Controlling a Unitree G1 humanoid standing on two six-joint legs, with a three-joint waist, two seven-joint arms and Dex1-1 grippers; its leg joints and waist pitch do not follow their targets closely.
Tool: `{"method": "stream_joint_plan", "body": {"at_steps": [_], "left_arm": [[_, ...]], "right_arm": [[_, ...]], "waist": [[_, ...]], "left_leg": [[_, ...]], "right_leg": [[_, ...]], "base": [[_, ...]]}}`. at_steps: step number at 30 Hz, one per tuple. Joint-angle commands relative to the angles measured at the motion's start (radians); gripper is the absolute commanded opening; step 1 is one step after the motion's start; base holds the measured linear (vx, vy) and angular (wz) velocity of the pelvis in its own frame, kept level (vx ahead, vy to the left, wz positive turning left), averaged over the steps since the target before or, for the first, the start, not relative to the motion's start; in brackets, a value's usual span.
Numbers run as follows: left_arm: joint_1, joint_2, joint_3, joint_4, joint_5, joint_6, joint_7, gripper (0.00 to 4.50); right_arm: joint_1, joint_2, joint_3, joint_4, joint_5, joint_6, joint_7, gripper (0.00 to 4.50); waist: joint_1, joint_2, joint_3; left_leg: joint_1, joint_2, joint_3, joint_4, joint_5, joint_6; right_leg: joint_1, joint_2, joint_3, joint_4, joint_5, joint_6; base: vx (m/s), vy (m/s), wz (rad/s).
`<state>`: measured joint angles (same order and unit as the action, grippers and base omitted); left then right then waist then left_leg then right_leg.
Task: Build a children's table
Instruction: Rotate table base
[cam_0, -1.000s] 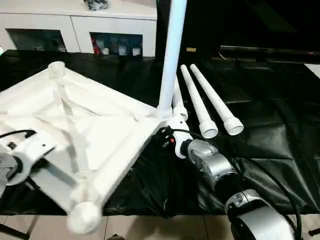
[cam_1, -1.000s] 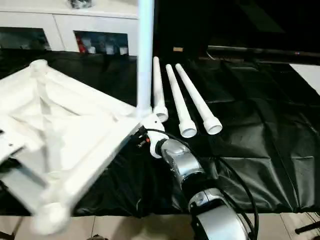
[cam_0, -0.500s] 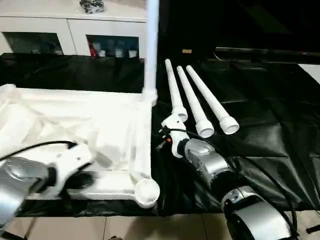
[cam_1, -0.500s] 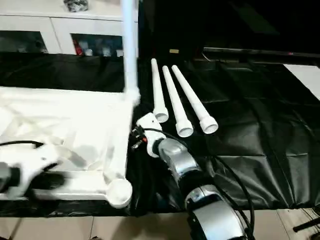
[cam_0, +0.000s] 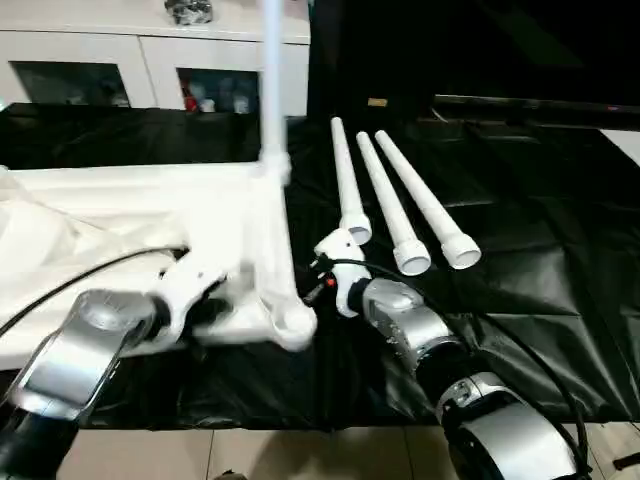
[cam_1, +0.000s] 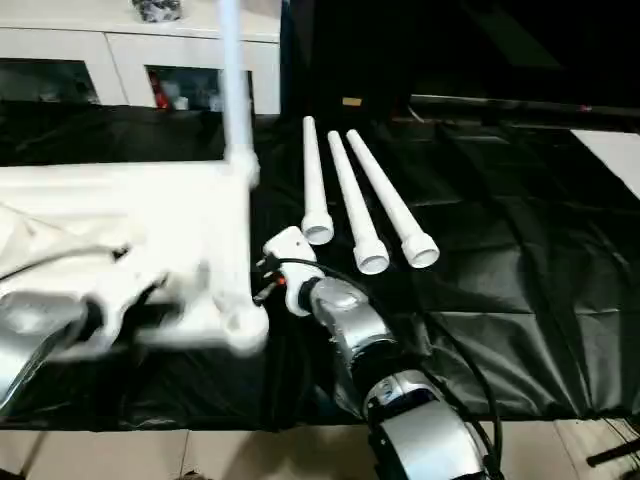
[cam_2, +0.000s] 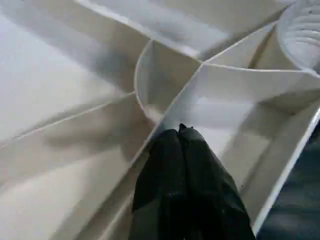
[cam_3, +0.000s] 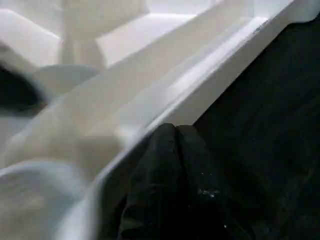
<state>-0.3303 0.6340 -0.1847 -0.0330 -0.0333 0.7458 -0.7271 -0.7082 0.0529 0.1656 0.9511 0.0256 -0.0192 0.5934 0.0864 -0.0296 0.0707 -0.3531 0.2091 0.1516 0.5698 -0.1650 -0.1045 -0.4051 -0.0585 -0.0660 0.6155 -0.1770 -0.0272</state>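
White children's table (cam_0: 130, 215) lies upside down; your left gripper (cam_2: 179, 131) and right gripper (cam_3: 176, 129) jaws both closed, empty.

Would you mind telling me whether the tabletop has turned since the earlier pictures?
Yes. The tabletop has swung round: its edge nearest the three loose legs, slanted before, now runs roughly alongside them, and its standing leg sits further from them.

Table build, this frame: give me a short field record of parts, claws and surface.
top: white tabletop upside down, ribs up
fitted: one leg upright in far corner socket
loose: three legs side by side on black sheet
left claw: shut, on a rib
right claw: shut, at tabletop edge
background: white cabinet
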Motion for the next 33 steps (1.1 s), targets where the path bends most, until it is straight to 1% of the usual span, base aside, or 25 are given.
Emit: {"method": "stream_joint_plan", "body": {"at_steps": [1,7,8,9,10,11,12,14,15,16,17,18,19,20,22,23,24,25,26,28,29,30,31,32,33], "left_arm": [[-0.028,-0.007,-0.002,0.031,0.033,-0.024,0.041,0.00],[-0.087,-0.064,-0.001,0.138,0.056,-0.125,0.100,0.00],[-0.094,-0.074,-0.003,0.136,0.049,-0.123,0.098,0.00],[-0.095,-0.075,-0.003,0.135,0.048,-0.122,0.098,0.00],[-0.092,-0.077,0.001,0.112,0.035,-0.112,0.087,0.00],[-0.086,-0.075,0.008,0.083,0.022,-0.104,0.075,0.00],[-0.084,-0.074,0.010,0.073,0.018,-0.102,0.072,0.00],[-0.079,-0.070,0.031,0.028,-0.008,-0.090,0.054,0.00],[-0.081,-0.070,0.044,0.012,-0.017,-0.078,0.054,0.00],[-0.088,-0.073,0.061,0.001,-0.032,-0.065,0.053,0.21],[-0.090,-0.072,0.065,-0.004,-0.037,-0.065,0.050,0.33],[-0.092,-0.072,0.070,-0.011,-0.044,-0.074,0.045,0.41],[-0.095,-0.076,0.079,-0.013,-0.048,-0.080,0.052,0.44],[-0.103,-0.094,0.103,-0.019,-0.060,-0.092,0.072,0.44],[-0.107,-0.114,0.125,-0.027,-0.072,-0.102,0.092,0.66],[-0.108,-0.139,0.147,-0.029,-0.079,-0.118,0.123,0.78],[-0.104,-0.161,0.163,-0.036,-0.080,-0.137,0.158,0.83],[-0.095,-0.189,0.177,-0.042,-0.076,-0.186,0.197,0.83],[-0.077,-0.220,0.186,-0.059,-0.069,-0.233,0.238,0.83],[-0.033,-0.314,0.219,-0.100,-0.078,-0.229,0.339,0.83],[-0.008,-0.354,0.227,-0.123,-0.073,-0.227,0.389,0.83],[0.037,-0.422,0.232,-0.164,-0.068,-0.257,0.457,0.83],[0.054,-0.440,0.228,-0.179,-0.066,-0.264,0.469,0.83],[0.081,-0.460,0.218,-0.207,-0.057,-0.278,0.487,0.83],[0.099,-0.471,0.210,-0.225,-0.050,-0.286,0.498,0.83]], "right_arm": [[-0.007,-0.014,-0.007,-0.066,0.009,0.002,0.018,0.04],[0.032,-0.046,-0.051,-0.250,0.044,0.068,-0.010,0.04],[0.040,-0.051,-0.069,-0.305,0.059,0.110,-0.028,0.04],[0.042,-0.052,-0.070,-0.313,0.061,0.117,-0.031,0.04],[0.042,-0.058,-0.084,-0.352,0.062,0.169,-0.061,0.04],[0.033,-0.068,-0.095,-0.378,0.056,0.233,-0.094,0.04],[0.029,-0.072,-0.097,-0.384,0.053,0.258,-0.102,0.04],[-0.010,-0.090,-0.114,-0.366,0.065,0.303,-0.099,0.04],[-0.032,-0.096,-0.131,-0.339,0.076,0.302,-0.106,0.21],[-0.057,-0.104,-0.147,-0.305,0.079,0.291,-0.127,0.39],[-0.065,-0.108,-0.152,-0.292,0.075,0.286,-0.142,0.39],[-0.077,-0.113,-0.162,-0.277,0.072,0.292,-0.163,0.39],[-0.084,-0.116,-0.166,-0.268,0.067,0.292,-0.176,0.61],[-0.094,-0.122,-0.172,-0.263,0.057,0.298,-0.203,0.61],[-0.088,-0.126,-0.175,-0.289,0.054,0.322,-0.221,0.83],[-0.077,-0.127,-0.174,-0.316,0.058,0.338,-0.215,0.86],[-0.063,-0.129,-0.173,-0.349,0.060,0.354,-0.212,0.94],[-0.047,-0.132,-0.173,-0.388,0.062,0.373,-0.210,1.19],[-0.025,-0.136,-0.173,-0.436,0.066,0.395,-0.205,1.19],[0.033,-0.152,-0.169,-0.553,0.056,0.403,-0.213,1.30],[0.069,-0.154,-0.183,-0.618,0.070,0.403,-0.220,1.38],[0.137,-0.154,-0.225,-0.739,0.083,0.404,-0.271,1.38],[0.162,-0.155,-0.236,-0.778,0.084,0.398,-0.291,1.38],[0.221,-0.153,-0.252,-0.859,0.090,0.384,-0.304,1.38],[0.260,-0.152,-0.261,-0.913,0.096,0.375,-0.308,1.38]], "waist": [[-0.001,0.026,-0.065],[0.002,0.026,-0.071],[0.002,0.027,-0.073],[0.004,0.029,-0.074],[0.002,0.027,-0.074],[0.002,0.035,-0.072],[0.002,0.031,-0.073],[0.000,0.031,-0.069],[-0.002,0.029,-0.067],[-0.003,0.025,-0.064],[-0.002,0.027,-0.064],[-0.003,0.016,-0.062],[-0.002,0.020,-0.062],[-0.004,0.021,-0.062],[-0.003,0.010,-0.064],[-0.002,0.013,-0.065],[-0.002,0.012,-0.067],[0.001,0.012,-0.068],[0.004,0.014,-0.072],[0.003,0.011,-0.073],[0.006,0.012,-0.077],[0.009,0.010,-0.074],[0.007,0.009,-0.075],[0.011,0.021,-0.078],[0.011,0.011,-0.077]], "left_leg": [[0.005,0.011,0.004,-0.067,-0.298,-0.018],[0.002,0.010,0.005,-0.063,-0.226,-0.011],[0.003,0.010,0.006,-0.063,-0.222,-0.012],[0.004,0.011,0.005,-0.063,-0.211,-0.012],[0.002,0.011,0.004,-0.063,-0.205,-0.013],[0.004,0.010,0.004,-0.063,-0.206,-0.019],[0.005,0.010,0.004,-0.063,-0.208,-0.025],[0.004,0.009,0.005,-0.063,-0.229,-0.030],[0.004,0.008,0.006,-0.063,-0.245,-0.032],[0.003,0.008,0.008,-0.062,-0.256,-0.031],[0.004,0.008,0.007,-0.062,-0.257,-0.033],[0.002,0.007,0.009,-0.063,-0.253,-0.030],[0.003,0.007,0.007,-0.063,-0.247,-0.031],[0.003,0.007,0.008,-0.062,-0.246,-0.030],[0.003,0.007,0.010,-0.061,-0.219,-0.028],[0.001,0.007,0.010,-0.061,-0.207,-0.027],[0.000,0.008,0.010,-0.059,-0.194,-0.024],[-0.001,0.009,0.009,-0.059,-0.186,-0.021],[-0.002,0.010,0.009,-0.058,-0.167,-0.016],[-0.006,0.013,0.010,-0.056,-0.137,-0.012],[-0.005,0.011,0.011,-0.053,-0.128,-0.006],[-0.008,0.013,0.011,-0.053,-0.128,-0.001],[-0.008,0.014,0.011,-0.055,-0.130,0.000],[-0.007,0.012,0.010,-0.053,-0.137,-0.001],[-0.009,0.011,0.012,-0.053,-0.147,0.003]], "right_leg": [[0.045,-0.065,0.049,-0.077,-0.296,-0.155],[0.051,-0.062,0.049,-0.067,-0.177,-0.173],[0.052,-0.062,0.049,-0.065,-0.166,-0.175],[0.052,-0.061,0.048,-0.063,-0.141,-0.177],[0.054,-0.061,0.048,-0.061,-0.131,-0.180],[0.052,-0.059,0.047,-0.060,-0.121,-0.184],[0.054,-0.059,0.047,-0.060,-0.117,-0.188],[0.053,-0.060,0.047,-0.063,-0.146,-0.188],[0.053,-0.062,0.048,-0.066,-0.172,-0.189],[0.051,-0.063,0.048,-0.070,-0.204,-0.180],[0.050,-0.063,0.047,-0.069,-0.219,-0.178],[0.050,-0.063,0.047,-0.072,-0.242,-0.168],[0.050,-0.064,0.048,-0.071,-0.247,-0.166],[0.048,-0.062,0.048,-0.072,-0.250,-0.160],[0.050,-0.062,0.047,-0.072,-0.228,-0.159],[0.051,-0.061,0.047,-0.067,-0.207,-0.159],[0.054,-0.059,0.047,-0.065,-0.173,-0.160],[0.056,-0.061,0.047,-0.065,-0.156,-0.160],[0.058,-0.061,0.047,-0.061,-0.124,-0.160],[0.062,-0.059,0.048,-0.057,-0.059,-0.161],[0.062,-0.060,0.046,-0.056,-0.048,-0.162],[0.063,-0.060,0.047,-0.059,-0.043,-0.153],[0.063,-0.060,0.047,-0.060,-0.053,-0.148],[0.062,-0.061,0.046,-0.062,-0.080,-0.138],[0.061,-0.059,0.047,-0.069,-0.100,-0.119]], "base": [[0.000,0.000,0.00],[0.000,0.000,0.00],[0.000,0.000,0.00],[0.000,0.000,0.00],[0.000,0.000,0.00],[0.000,0.000,0.00],[0.000,0.000,0.00],[0.000,0.000,0.00],[0.000,0.000,0.00],[0.000,0.000,0.00],[0.000,0.000,0.00],[0.000,0.000,0.00],[0.000,0.000,0.00],[0.000,0.000,0.00],[0.000,0.000,0.00],[0.000,0.000,0.00],[0.000,0.000,0.00],[0.000,0.000,0.00],[0.000,0.000,0.00],[0.000,0.000,0.00],[0.000,0.000,0.00],[0.000,0.000,0.00],[0.000,0.000,0.00],[0.000,0.000,0.00],[0.000,0.000,0.00]]}}
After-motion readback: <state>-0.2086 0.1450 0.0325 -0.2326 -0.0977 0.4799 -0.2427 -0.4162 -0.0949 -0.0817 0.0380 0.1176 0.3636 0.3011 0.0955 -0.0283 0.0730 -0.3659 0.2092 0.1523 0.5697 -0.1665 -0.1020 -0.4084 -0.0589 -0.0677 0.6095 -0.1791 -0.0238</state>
